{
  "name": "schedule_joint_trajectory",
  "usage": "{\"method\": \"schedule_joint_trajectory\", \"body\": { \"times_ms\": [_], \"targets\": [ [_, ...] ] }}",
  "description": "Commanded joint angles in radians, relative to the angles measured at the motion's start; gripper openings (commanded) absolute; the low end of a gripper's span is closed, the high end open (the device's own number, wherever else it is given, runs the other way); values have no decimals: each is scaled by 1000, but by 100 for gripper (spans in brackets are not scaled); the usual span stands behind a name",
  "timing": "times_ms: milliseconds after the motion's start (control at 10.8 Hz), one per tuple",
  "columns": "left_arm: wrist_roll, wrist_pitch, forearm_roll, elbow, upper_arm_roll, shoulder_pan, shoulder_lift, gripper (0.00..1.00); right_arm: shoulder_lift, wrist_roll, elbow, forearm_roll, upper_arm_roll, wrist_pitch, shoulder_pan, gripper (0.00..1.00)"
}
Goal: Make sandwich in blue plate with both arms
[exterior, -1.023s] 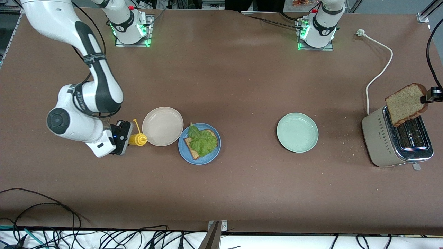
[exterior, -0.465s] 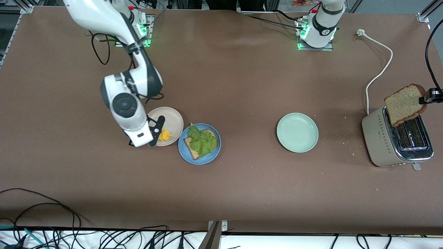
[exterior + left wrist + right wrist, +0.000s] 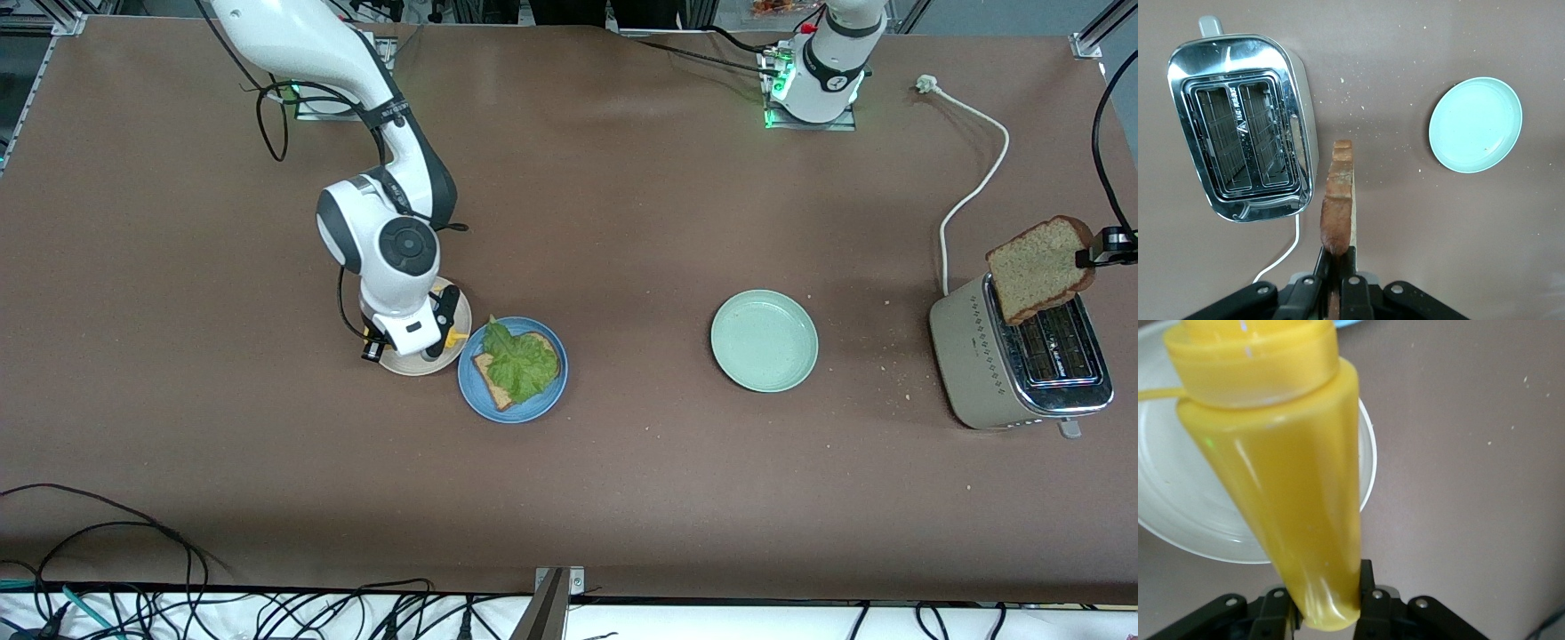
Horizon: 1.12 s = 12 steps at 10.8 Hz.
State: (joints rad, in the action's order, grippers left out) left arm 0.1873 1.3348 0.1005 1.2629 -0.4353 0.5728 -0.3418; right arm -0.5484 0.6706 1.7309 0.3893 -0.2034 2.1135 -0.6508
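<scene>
The blue plate (image 3: 536, 405) holds one bread slice (image 3: 492, 389) with a green lettuce leaf (image 3: 520, 363) on top. My right gripper (image 3: 444, 325) is shut on a yellow squeeze bottle (image 3: 456, 338) and hangs over the beige plate (image 3: 400, 365), right beside the blue plate. In the right wrist view the bottle (image 3: 1291, 487) fills much of the frame's left half, with the gripper (image 3: 1328, 600) clamped round its base. My left gripper (image 3: 1088, 258) is shut on a second bread slice (image 3: 1038, 268), held up over the toaster (image 3: 978, 356). The left wrist view shows that slice (image 3: 1338, 200) edge-on in the gripper (image 3: 1337, 257).
A pale mint-green plate (image 3: 764, 340) sits mid-table between the blue plate and the toaster. The toaster's white cord (image 3: 978, 178) runs toward the left arm's base. Crumbs lie around the toaster. Cables hang along the table's front edge.
My right arm has moved the yellow bottle a little way over the beige plate beside the blue plate. The left gripper has barely moved.
</scene>
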Motion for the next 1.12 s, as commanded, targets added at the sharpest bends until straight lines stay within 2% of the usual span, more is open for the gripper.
{"method": "schedule_joint_trajectory", "body": {
  "times_ms": [0,651,1023],
  "targets": [
    [-6,-5,-25,0,1,1,1,0,-13,-141,41,124,-21,-1,-65,0],
    [-6,-5,-25,3,1,-1,3,0,-73,-302,35,256,-21,-7,-116,0],
    [-6,-5,-25,6,1,-1,1,0,-73,-310,35,261,-21,-15,-119,0]
  ]
}}
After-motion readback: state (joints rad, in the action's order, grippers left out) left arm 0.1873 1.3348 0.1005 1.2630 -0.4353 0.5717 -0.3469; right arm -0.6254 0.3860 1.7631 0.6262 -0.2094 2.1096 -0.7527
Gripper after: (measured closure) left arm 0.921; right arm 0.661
